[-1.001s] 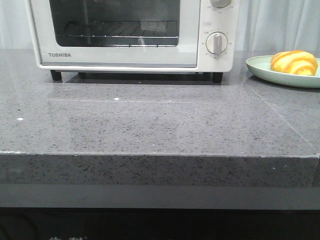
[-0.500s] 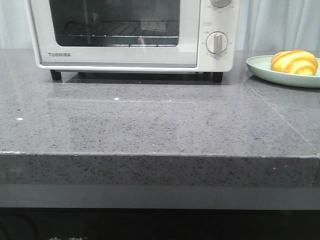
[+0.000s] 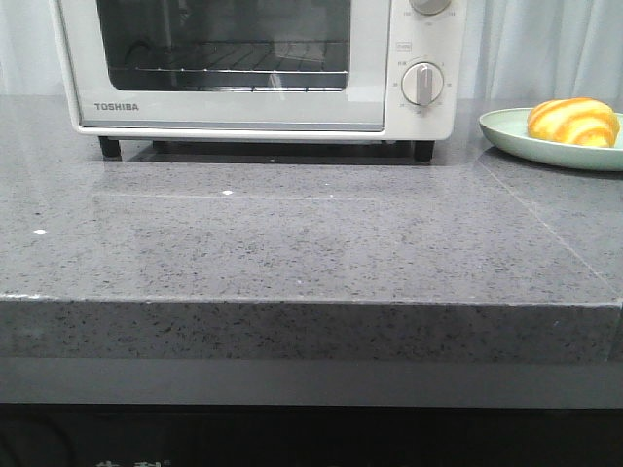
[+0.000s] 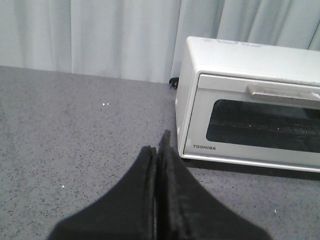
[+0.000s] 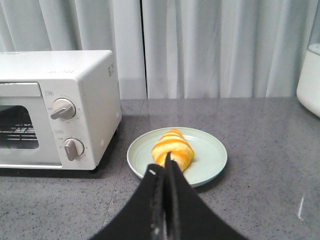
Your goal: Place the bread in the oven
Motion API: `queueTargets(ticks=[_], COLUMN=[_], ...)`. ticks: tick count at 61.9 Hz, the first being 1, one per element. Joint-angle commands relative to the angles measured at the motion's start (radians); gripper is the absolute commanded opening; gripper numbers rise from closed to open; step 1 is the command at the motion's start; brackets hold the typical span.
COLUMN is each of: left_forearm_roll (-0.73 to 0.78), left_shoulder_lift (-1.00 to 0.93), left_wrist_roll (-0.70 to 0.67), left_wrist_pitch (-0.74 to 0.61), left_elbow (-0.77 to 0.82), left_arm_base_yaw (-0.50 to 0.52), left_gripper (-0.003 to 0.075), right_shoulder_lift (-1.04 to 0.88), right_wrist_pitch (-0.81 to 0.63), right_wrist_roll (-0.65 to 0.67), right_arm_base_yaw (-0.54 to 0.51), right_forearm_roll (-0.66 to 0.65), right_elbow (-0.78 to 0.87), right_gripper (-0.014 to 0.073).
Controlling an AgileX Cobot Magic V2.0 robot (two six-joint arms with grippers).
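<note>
The bread (image 3: 572, 122), a golden-orange roll with pale stripes, lies on a pale green plate (image 3: 506, 134) at the far right of the counter. It also shows in the right wrist view (image 5: 173, 147). The white Toshiba oven (image 3: 78, 58) stands at the back with its glass door closed; it also shows in the left wrist view (image 4: 240, 107) and the right wrist view (image 5: 95, 115). My left gripper (image 4: 158, 145) is shut and empty, short of the oven's near corner. My right gripper (image 5: 165, 164) is shut and empty, just short of the plate (image 5: 210, 160). Neither gripper shows in the front view.
The grey speckled counter (image 3: 311, 243) has a front edge close to the camera. Pale curtains (image 5: 210, 45) hang behind it. A white rounded object (image 5: 310, 80) stands at the counter's far right in the right wrist view.
</note>
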Motion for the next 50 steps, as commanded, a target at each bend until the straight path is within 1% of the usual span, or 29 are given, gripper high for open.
queueTargets(ticks=[1,5,23,38,42,45,47,50], left_forearm_roll=[-0.007,-0.007,-0.007,-0.007,-0.007,-0.007,-0.007,-0.007], left_shoulder_lift=[0.057,0.076,0.118,0.126,0.126,0.126,0.126,0.128], left_wrist_roll=[0.008,0.008,0.008,0.008,0.008,0.008,0.008,0.008], left_wrist_pitch=[-0.039,-0.037,-0.034,-0.034,-0.034,-0.034,-0.034,-0.034], left_elbow=[-0.053,-0.053,-0.045,-0.045,-0.045,-0.045,-0.045,-0.045], left_arm_base_yaw=[0.0,0.0,0.0,0.0,0.0,0.0,0.0,0.0], left_gripper=[-0.0018,-0.0018,-0.0018,-0.0018,-0.0018,-0.0018,-0.0018,-0.0018], right_shoulder_lift=[0.089,0.135,0.275,0.32,0.32,0.32,0.32,0.32], right_wrist_pitch=[-0.004,0.021,0.021,0.037,0.042,0.042,0.042,0.042], right_wrist_roll=[-0.007,-0.007,-0.007,-0.008,-0.014,-0.015,-0.016,-0.016], right_arm_base_yaw=[0.001,0.001,0.001,0.001,0.001,0.001,0.001,0.001], right_forearm_roll=[-0.009,-0.009,-0.009,-0.009,-0.01,-0.01,-0.011,-0.011], right_elbow=[-0.09,-0.112,-0.108,-0.108,-0.108,-0.108,-0.108,-0.108], right_gripper=[-0.0069,-0.0069,-0.0069,-0.0057,-0.0001,0.0079,0.014,0.0281])
